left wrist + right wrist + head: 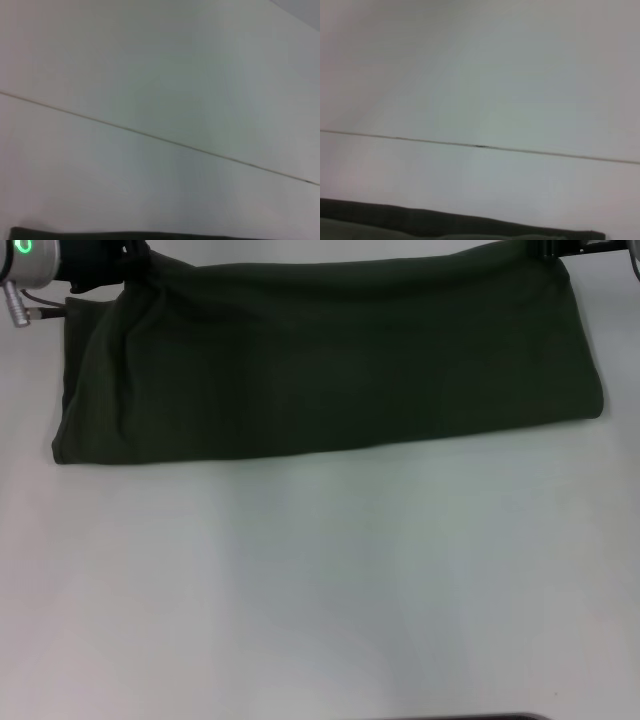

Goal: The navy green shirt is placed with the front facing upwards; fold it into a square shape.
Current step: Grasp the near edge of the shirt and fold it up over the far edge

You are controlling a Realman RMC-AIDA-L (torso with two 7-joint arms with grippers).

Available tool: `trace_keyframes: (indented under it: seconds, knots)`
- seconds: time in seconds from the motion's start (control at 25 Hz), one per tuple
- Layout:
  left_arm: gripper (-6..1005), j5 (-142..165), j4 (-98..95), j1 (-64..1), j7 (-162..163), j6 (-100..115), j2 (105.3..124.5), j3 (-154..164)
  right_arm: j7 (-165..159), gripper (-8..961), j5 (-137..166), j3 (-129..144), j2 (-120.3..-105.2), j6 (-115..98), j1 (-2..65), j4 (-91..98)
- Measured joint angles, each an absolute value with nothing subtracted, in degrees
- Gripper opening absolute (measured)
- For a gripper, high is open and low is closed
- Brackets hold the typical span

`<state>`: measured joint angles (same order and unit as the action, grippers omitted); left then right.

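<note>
The navy green shirt (330, 360) lies across the far half of the white table (320, 580) as a wide, plain dark band, with no lettering showing. Its far edge is raised slightly at both ends. My left gripper (118, 262) is at the shirt's far left corner, mostly cut off by the top of the head view. My right gripper (545, 250) is at the far right corner, also cut off. A thin strip of the shirt (100, 234) shows in the left wrist view. In the right wrist view, the shirt's hem (445, 222) lies over the table.
A silver wrist housing with a green light (22, 265) sits at the far left. A thin seam (480, 146) crosses the tabletop beyond the shirt, and the seam (150, 136) also shows in the left wrist view. Bare white table stretches in front of the shirt.
</note>
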<state>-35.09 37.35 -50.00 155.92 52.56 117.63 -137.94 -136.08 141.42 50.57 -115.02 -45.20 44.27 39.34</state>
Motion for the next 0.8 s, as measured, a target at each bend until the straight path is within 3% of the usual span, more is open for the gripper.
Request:
trace_keyframes:
  seconds: [0.8]
  knots:
    - [109, -35.2, 37.4, -49.2, 157.3, 53.3, 117.95, -137.5, -136.1, 48, 141.5, 54.5, -115.68, -41.3, 45.7, 38.7]
